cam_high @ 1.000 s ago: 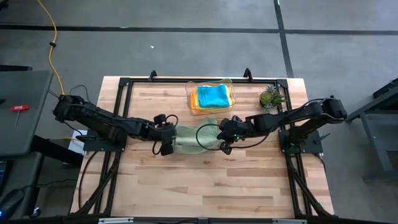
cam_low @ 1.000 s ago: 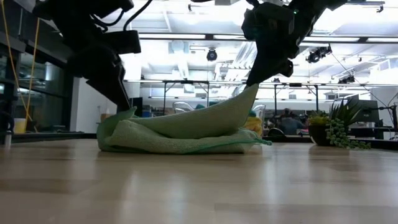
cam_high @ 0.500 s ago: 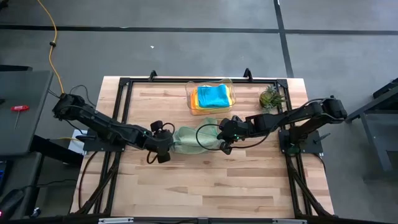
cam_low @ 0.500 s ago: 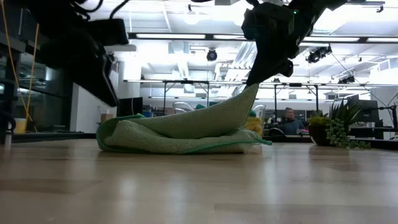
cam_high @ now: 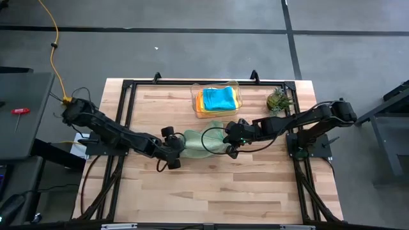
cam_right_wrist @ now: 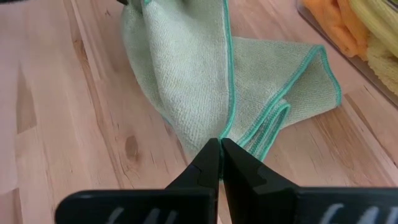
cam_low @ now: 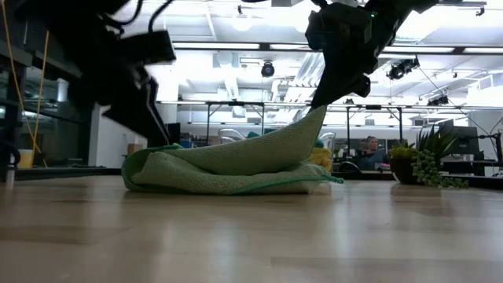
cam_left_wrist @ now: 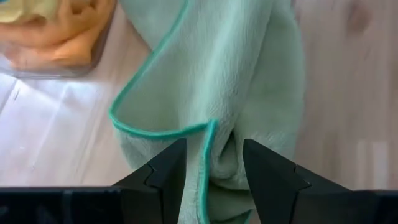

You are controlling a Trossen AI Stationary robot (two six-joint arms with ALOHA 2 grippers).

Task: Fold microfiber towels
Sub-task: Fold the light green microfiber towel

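A light green microfiber towel point(cam_high: 199, 142) with a teal hem lies loosely folded in the middle of the table. Its right part rises to my right gripper point(cam_high: 231, 150), which is shut on it. My left gripper point(cam_left_wrist: 214, 146) is open at the towel's left end point(cam_low: 134, 161). One finger stands on each side of a bunched fold there. More towels, teal on top of orange and yellow, lie in a clear bin point(cam_high: 238, 96) at the far side. My left gripper has the towel's left end fold point(cam_left_wrist: 217, 134) between its open fingers; I cannot tell whether they touch it. My right gripper pinches the towel's hemmed edge point(cam_right_wrist: 226, 127) between its two shut fingers, slanting down from the table's right. That part is drawn up off the table point(cam_low: 302, 130), while the rest lies on the wood.
A small potted plant point(cam_high: 278, 99) stands at the far right, beside the bin. Bare wood stretches from the towel to the near edge point(cam_high: 211, 191). Black frame rails point(cam_high: 121, 128) run along the table's left and right sides.
My left gripper has moved toward the table's near edge and a little down, staying at the towel's left end with its fingers as wide as before. The towel's left end now lies a little lower. My right gripper and the raised edge have kept still.
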